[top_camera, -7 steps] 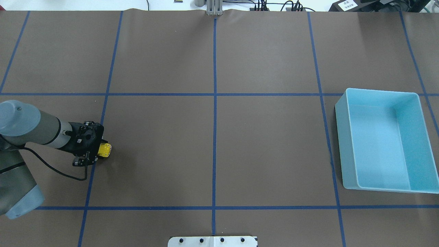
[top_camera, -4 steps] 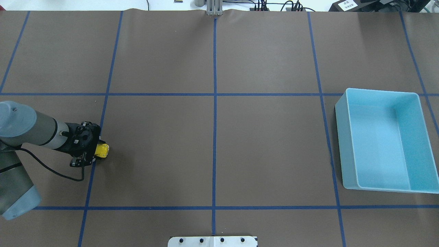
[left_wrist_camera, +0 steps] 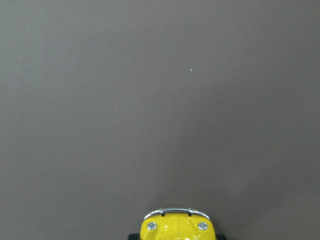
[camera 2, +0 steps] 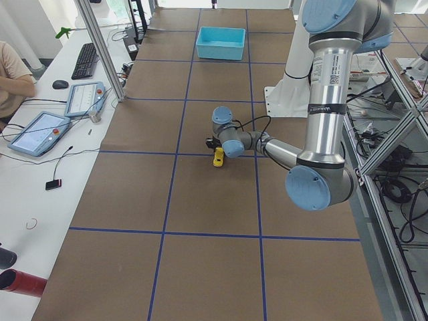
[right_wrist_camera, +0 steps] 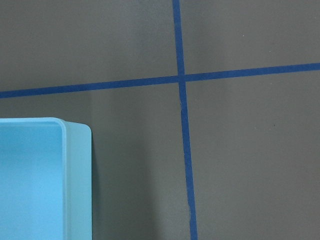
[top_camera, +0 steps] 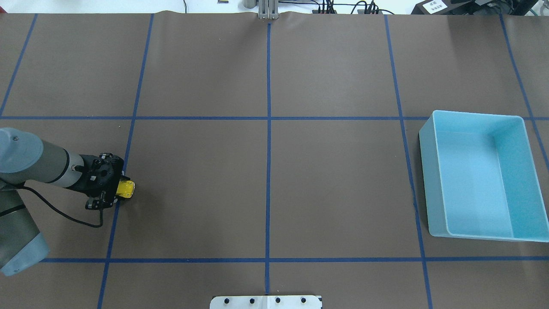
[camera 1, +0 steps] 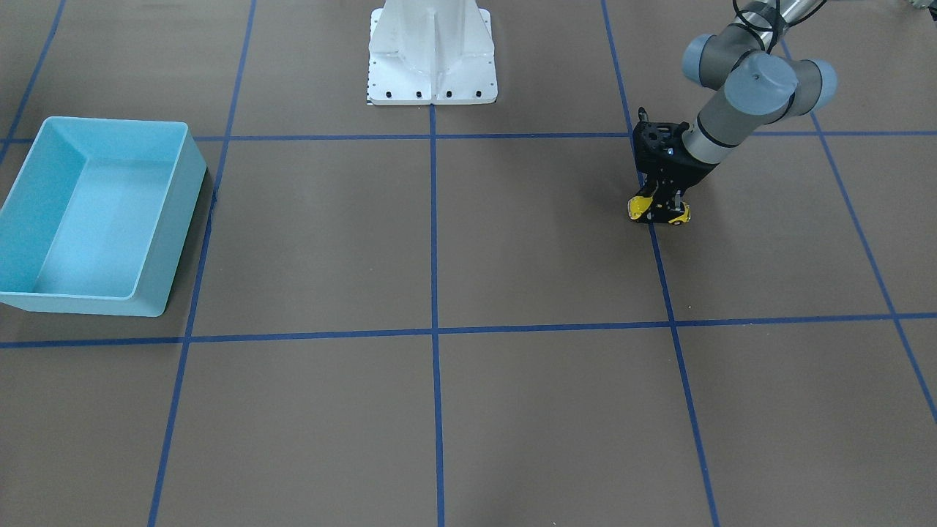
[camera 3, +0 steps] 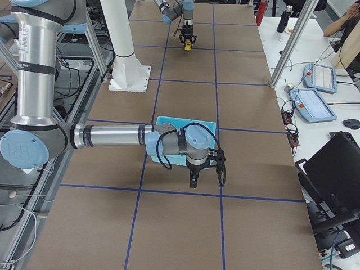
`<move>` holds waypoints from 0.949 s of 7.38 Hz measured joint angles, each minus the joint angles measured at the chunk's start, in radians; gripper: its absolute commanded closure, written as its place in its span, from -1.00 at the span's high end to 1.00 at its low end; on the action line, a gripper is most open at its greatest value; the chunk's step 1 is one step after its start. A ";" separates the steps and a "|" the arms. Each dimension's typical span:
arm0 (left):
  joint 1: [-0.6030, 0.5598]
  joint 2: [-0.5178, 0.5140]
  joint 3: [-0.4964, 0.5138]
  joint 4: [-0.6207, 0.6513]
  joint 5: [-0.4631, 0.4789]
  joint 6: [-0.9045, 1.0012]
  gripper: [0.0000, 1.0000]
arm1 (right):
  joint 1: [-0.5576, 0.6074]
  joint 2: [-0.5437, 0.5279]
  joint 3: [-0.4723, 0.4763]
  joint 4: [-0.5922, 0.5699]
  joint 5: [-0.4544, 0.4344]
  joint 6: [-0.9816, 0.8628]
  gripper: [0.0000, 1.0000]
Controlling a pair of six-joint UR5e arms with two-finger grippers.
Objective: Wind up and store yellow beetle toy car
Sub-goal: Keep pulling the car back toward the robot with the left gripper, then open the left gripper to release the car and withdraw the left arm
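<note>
The yellow beetle toy car (top_camera: 127, 189) sits low at the brown table's left side, wheels at the surface. My left gripper (top_camera: 116, 190) is shut on its rear half, its nose pointing right. In the front-facing view the car (camera 1: 638, 208) shows yellow on both sides of the black fingers (camera 1: 666, 196). The left wrist view shows only its nose and silvery bumper (left_wrist_camera: 174, 226). The blue bin (top_camera: 431, 180) stands empty at the far right. My right gripper (camera 3: 193, 181) hangs beside the bin's corner (right_wrist_camera: 75, 175); it is open.
Blue tape lines (top_camera: 268, 128) divide the brown table cover into squares. The white robot base (camera 1: 432, 51) stands at the robot's edge. An operators' desk with tablets (camera 2: 40, 130) runs along the far side.
My left gripper has drawn the car a little to the left along the table. The bin has not moved.
</note>
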 measured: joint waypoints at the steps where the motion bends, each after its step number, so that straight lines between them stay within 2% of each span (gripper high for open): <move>1: -0.005 -0.001 0.003 0.000 0.000 0.020 1.00 | 0.000 0.000 0.000 0.000 0.000 0.000 0.98; 7: -0.186 0.008 -0.002 0.039 -0.090 0.039 1.00 | 0.000 0.000 0.001 0.000 0.000 0.000 0.98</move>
